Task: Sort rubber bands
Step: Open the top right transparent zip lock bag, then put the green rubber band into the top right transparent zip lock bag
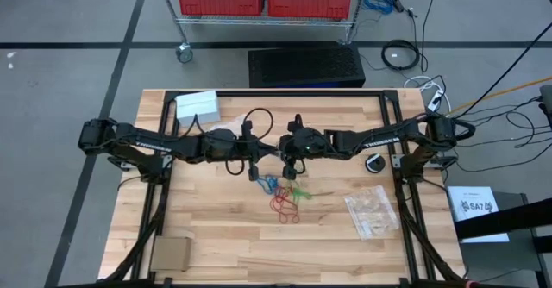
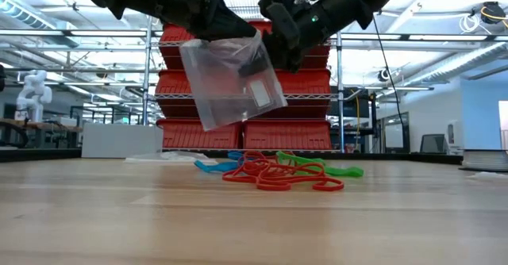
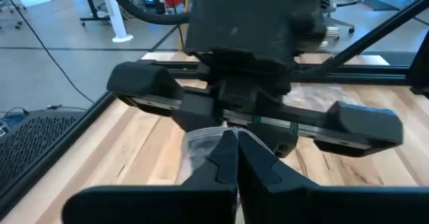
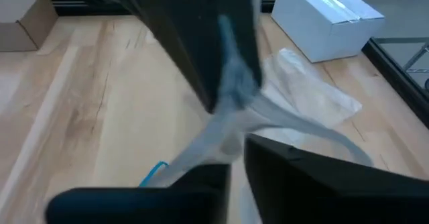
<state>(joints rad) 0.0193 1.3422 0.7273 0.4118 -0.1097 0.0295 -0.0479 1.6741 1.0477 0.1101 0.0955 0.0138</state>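
A clear plastic bag [image 2: 230, 82] hangs in the air over the middle of the table, between my two grippers. My left gripper [image 3: 236, 150] comes from the table's left and is shut on the bag's top. My right gripper [image 4: 236, 163] comes from the table's right, facing it, with its fingers slightly open at the bag's film. Below the bag, red [image 2: 274, 176], blue [image 2: 216, 167] and green [image 2: 329, 168] rubber bands lie in a loose heap [image 1: 285, 199] on the wood. My left gripper pinches the bag's upper edge [image 3: 201, 142] between its two fingers. It comes nearly level from the table's left. The bag hangs below the fingers, clear of the table. My right gripper has the bag's film [image 4: 224, 140] between its two fingers, close to the left gripper's finger [image 4: 194, 49]. It slants down from the table's right. One layer or several, I cannot tell.
Another clear bag lies at the right of the table. A white box [image 1: 197, 105] stands at the far left and a cardboard box [image 1: 170, 253] at the near left. A small round black object [image 1: 374, 164] sits near the right arm.
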